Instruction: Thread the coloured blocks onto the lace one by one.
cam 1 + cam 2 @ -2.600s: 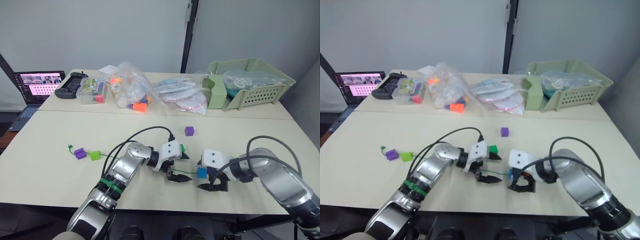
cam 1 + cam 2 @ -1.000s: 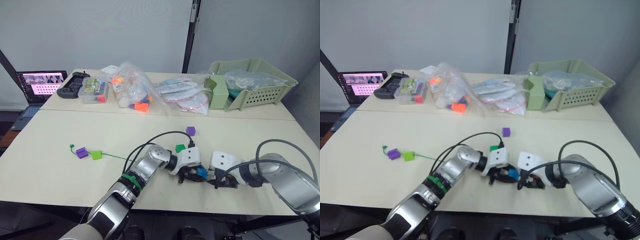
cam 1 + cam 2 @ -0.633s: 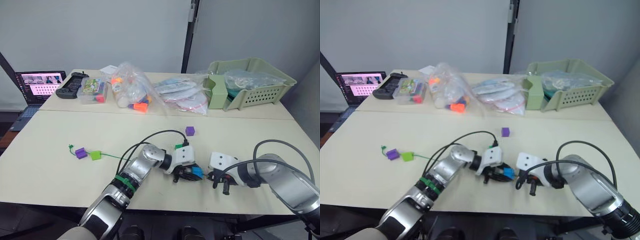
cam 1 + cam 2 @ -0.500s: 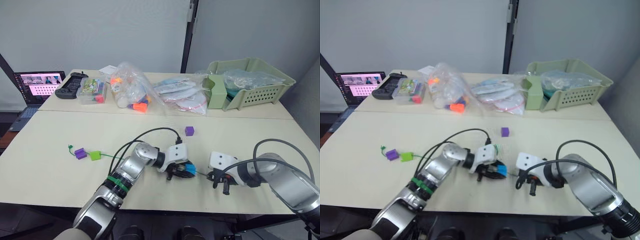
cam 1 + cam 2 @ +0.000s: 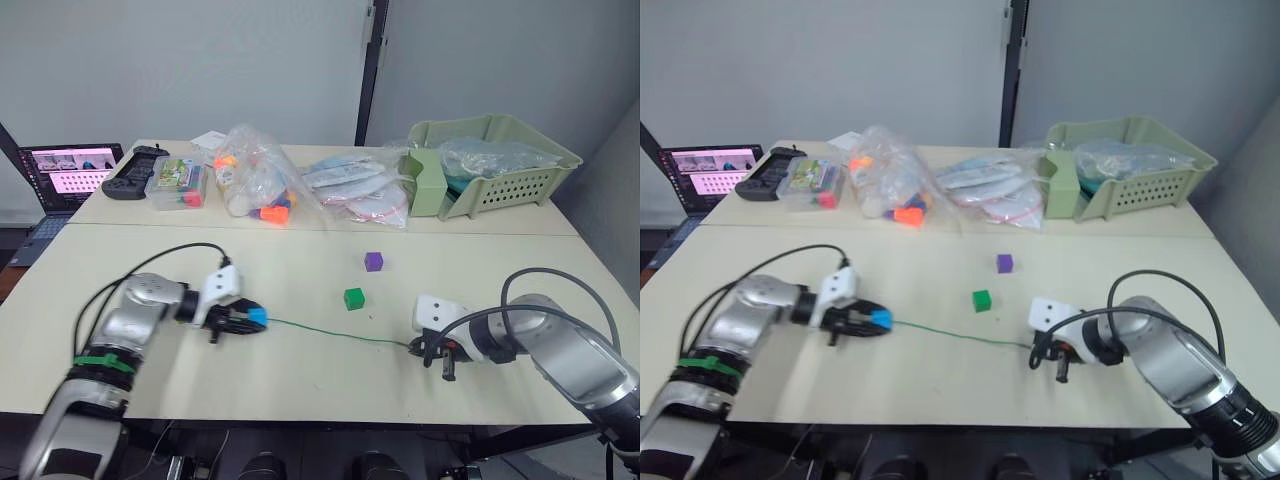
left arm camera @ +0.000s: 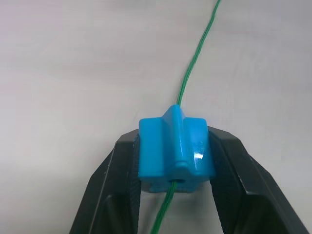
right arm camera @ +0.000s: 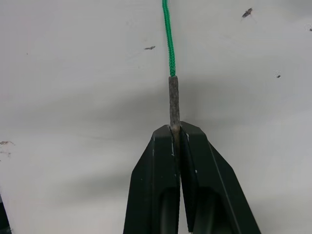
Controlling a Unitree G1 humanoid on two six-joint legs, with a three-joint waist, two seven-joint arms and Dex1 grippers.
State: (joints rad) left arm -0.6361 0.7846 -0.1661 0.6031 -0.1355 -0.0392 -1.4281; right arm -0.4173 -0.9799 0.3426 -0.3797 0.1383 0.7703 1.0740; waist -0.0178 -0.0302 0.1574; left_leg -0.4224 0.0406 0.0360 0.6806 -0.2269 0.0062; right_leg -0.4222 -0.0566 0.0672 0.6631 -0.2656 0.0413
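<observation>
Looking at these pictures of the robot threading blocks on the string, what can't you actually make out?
- The far end of the lace: in both eye views it vanishes behind the left gripper.
- What lies inside the clear bags and the green basket: plastic and walls hide it.
- The laptop screen: too small to read.
- The blue block: its sides sit behind the fingers.

The blue block (image 5: 258, 317), threaded on the thin green lace (image 5: 330, 334), is clamped in the left end effector (image 5: 240, 321). The lace runs taut across the surface to its dark stiff tip (image 7: 174, 101), pinched by the right end effector (image 5: 432, 352). A dark green block (image 5: 353, 298) and a purple block (image 5: 373, 261) lie loose beyond the lace, apart.
</observation>
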